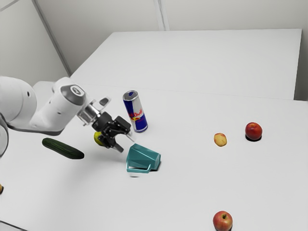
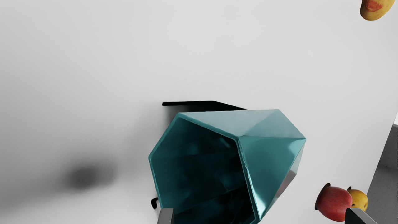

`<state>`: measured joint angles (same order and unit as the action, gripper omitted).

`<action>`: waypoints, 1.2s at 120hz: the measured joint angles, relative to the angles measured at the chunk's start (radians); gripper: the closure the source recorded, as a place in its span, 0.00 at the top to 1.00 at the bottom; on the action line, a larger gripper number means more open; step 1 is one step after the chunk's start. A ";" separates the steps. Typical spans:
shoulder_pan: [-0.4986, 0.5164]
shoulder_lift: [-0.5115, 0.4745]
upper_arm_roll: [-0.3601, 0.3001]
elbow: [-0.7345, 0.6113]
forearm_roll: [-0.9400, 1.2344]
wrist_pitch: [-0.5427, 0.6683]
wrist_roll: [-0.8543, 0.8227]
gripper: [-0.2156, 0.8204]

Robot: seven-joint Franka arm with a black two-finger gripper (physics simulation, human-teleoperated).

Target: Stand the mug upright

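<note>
In the exterior view, a small brown object (image 1: 1,189), mostly cut off, is seen at the left edge. From the 9 to 10 o'clock side, the white arm (image 1: 50,110) is extended over a white table (image 1: 183,192). A dark green cucumber (image 1: 63,148) is set at the mug's 9 o'clock, well apart from it. A yellow object (image 1: 97,138) is partly hidden by the gripper (image 1: 126,144), which is held at the mug's 10 o'clock, tilted down toward it. In the wrist view, the two fingers are seen spread wide, with nothing gripped; whether the rim is touched by either cannot be told. A blue and silver can (image 1: 135,111) is stood upright at the mug's 12 o'clock. The teal, faceted mug (image 1: 144,157) is laid on its side on the table, its mouth turned to about 9 o'clock and its handle (image 1: 139,170) to 6 o'clock. Well apart from the mug, a yellow-and-red fruit (image 1: 220,139) is placed at about 3 o'clock, an apple (image 1: 222,222) between 4 and 5, and a dark red fruit (image 1: 253,130) farther out toward 3.
</note>
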<state>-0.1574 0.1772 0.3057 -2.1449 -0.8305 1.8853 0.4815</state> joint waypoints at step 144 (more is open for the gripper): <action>-0.024 -0.039 -0.085 -0.008 -0.082 0.049 -0.016 0.08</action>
<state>-0.1812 0.1386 0.2210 -2.1528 -0.9125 1.9339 0.4660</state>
